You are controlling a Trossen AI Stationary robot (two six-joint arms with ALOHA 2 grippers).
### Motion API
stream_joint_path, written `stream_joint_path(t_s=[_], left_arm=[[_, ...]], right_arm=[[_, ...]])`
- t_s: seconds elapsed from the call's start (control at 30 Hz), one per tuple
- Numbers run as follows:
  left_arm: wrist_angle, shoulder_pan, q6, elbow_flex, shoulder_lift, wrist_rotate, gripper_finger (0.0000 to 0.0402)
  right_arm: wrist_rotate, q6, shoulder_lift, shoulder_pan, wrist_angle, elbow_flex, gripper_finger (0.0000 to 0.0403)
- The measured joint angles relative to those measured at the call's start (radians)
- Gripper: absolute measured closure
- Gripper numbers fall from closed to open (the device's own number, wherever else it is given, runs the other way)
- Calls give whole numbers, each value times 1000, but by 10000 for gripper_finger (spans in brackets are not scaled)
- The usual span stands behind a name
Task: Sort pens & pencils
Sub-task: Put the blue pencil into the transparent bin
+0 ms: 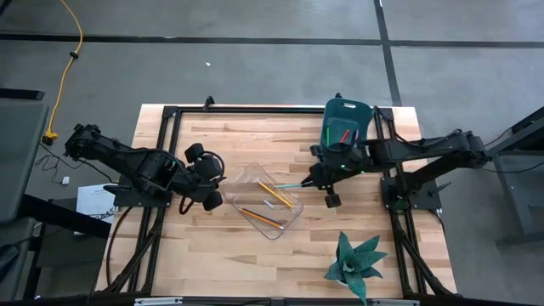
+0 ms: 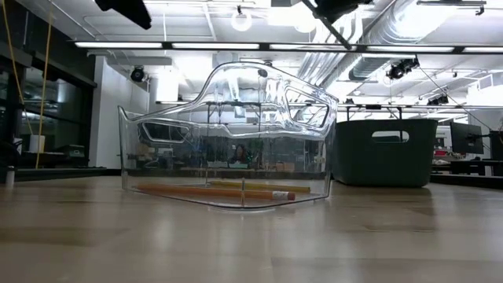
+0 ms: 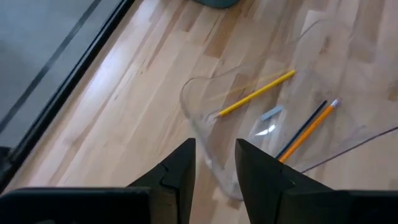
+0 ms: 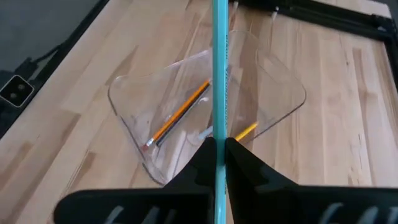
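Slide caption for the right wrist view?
Right gripper shut on pale teal pencil, above clear plastic bin holding yellow pencils.

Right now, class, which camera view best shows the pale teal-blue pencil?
The right wrist view: the pale teal-blue pencil runs full length from the shut right gripper. The high view shows a sliver; the low and left wrist views show none.

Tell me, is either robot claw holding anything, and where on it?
The right gripper pinches the teal pencil near one end, over the clear tray. The left gripper holds nothing.
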Motion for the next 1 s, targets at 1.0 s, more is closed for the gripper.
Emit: stream_joint_path(t_s=[1.0], left_arm=[[-66, -1, 319, 128, -328, 38, 300]], right_arm=[[-129, 336, 363, -97, 44, 336, 402]])
